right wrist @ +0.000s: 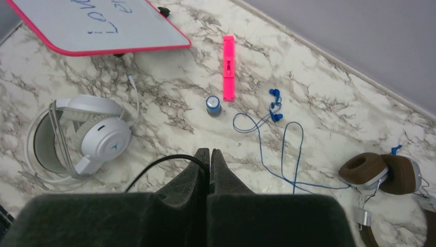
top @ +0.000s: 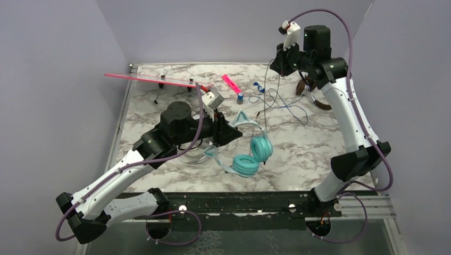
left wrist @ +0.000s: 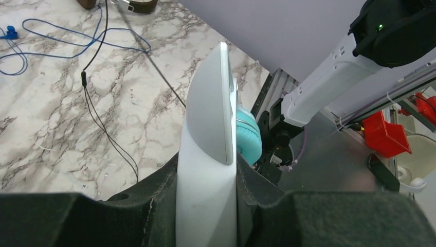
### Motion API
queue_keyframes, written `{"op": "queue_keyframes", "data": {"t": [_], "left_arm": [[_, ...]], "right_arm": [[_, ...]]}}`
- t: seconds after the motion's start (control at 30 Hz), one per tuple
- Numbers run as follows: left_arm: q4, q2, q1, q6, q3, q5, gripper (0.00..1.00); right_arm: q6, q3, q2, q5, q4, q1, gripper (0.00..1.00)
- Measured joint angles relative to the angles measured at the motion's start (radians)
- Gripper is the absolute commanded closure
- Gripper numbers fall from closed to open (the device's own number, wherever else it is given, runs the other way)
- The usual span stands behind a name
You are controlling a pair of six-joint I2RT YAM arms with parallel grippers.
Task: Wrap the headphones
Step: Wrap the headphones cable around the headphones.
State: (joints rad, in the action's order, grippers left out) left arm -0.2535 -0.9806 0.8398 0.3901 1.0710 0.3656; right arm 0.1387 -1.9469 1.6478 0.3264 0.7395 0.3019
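Note:
The teal cat-ear headphones (top: 254, 155) hang high above the table's middle. My left gripper (top: 234, 133) is shut on their white headband (left wrist: 208, 118), and a teal cup (left wrist: 249, 138) shows behind the jaws of the left gripper (left wrist: 208, 170). My right gripper (top: 275, 65) is raised at the back, and in its own view that gripper (right wrist: 209, 153) is shut on a thin black cord (right wrist: 154, 164). The white-grey headphones (right wrist: 97, 136) lie on the table, mostly hidden under the left arm in the top view. The brown headphones (right wrist: 385, 175) lie at the back right (top: 306, 85).
Blue corded earphones (right wrist: 277, 103) sprawl across the back of the table (top: 276, 98). A pink marker (top: 231, 83) and a small blue cap (top: 240, 96) lie beside them. A pink-rimmed whiteboard (top: 154, 79) stands on legs at the back left.

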Motion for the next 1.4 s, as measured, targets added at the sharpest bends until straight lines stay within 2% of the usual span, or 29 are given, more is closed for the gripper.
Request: {"op": "queue_keyframes", "data": {"t": [0.1,0.3,0.47,0.57,0.67,0.83,0.93,1.03,1.17,1.27,1.4], "left_arm": [[-0.043,0.002,0.0,-0.002,0.029,-0.02,1.0],[-0.109,-0.06,-0.001,-0.003,0.061,-0.078,1.0],[-0.079,-0.082,-0.001,-0.001,0.066,-0.123,1.0],[-0.044,-0.07,-0.001,0.002,0.066,-0.126,1.0],[-0.01,-0.025,-0.001,0.002,0.066,-0.15,1.0],[0.071,0.081,-0.001,0.029,0.072,-0.227,1.0],[0.125,0.1,-0.001,0.054,0.117,-0.269,1.0],[0.207,0.104,-0.001,0.077,0.135,-0.304,1.0],[0.29,0.101,-0.001,0.127,0.136,-0.346,1.0],[0.371,0.087,-0.001,0.183,0.136,-0.36,1.0],[0.46,0.071,-0.001,0.235,0.136,-0.369,1.0]], "right_arm": [[0.031,-0.056,0.021,0.001,0.08,0.0,0.99],[0.056,-0.277,0.067,0.056,0.167,0.005,1.0],[0.043,-0.267,0.066,0.078,0.183,0.007,1.0],[0.016,-0.143,0.045,0.048,0.164,0.008,1.0],[-0.028,0.09,-0.016,0.004,0.116,0.0,1.0],[-0.118,0.403,-0.083,0.152,0.027,-0.121,0.99],[-0.159,0.489,-0.086,0.27,-0.023,-0.187,0.99],[-0.2,0.57,-0.092,0.414,-0.096,-0.187,0.99],[-0.319,0.707,-0.12,0.613,-0.272,-0.176,0.99],[-0.423,0.766,-0.138,0.724,-0.444,-0.172,0.94],[-0.472,0.766,-0.141,0.777,-0.574,-0.172,0.85]]}}
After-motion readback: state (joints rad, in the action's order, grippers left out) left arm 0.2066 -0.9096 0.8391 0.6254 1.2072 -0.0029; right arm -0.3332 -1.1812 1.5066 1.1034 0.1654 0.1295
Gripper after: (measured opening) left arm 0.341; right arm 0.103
